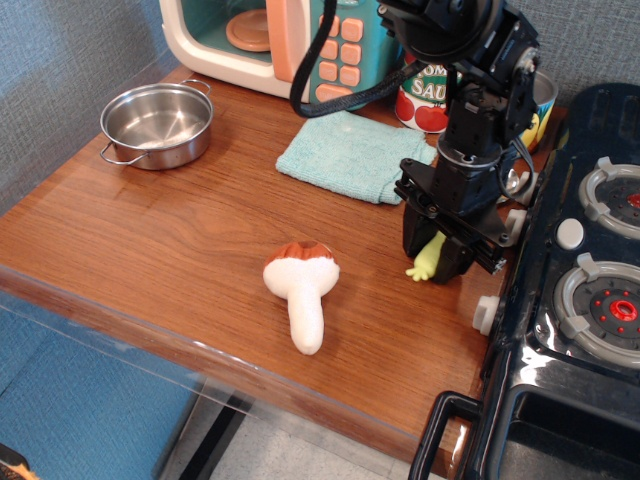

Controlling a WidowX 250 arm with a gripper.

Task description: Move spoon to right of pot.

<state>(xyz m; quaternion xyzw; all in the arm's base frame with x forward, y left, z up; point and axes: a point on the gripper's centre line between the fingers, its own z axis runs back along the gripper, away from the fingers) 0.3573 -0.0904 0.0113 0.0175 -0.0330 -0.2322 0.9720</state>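
The spoon lies on the wooden table by the toy stove; only the frilled yellow-green end of its handle [420, 268] shows clearly, the rest is behind the arm. My gripper [437, 255] is down at the table with its fingers closed in on the handle. The pot [160, 155], small, round, steel and empty, stands at the far left of the table, well away from the gripper.
A plush mushroom [300, 290] lies mid-table, left of the gripper. A teal cloth [350, 155] lies behind it. A toy microwave [260, 40] and tin cans [425, 100] stand at the back. A black toy stove [580, 290] borders the right side.
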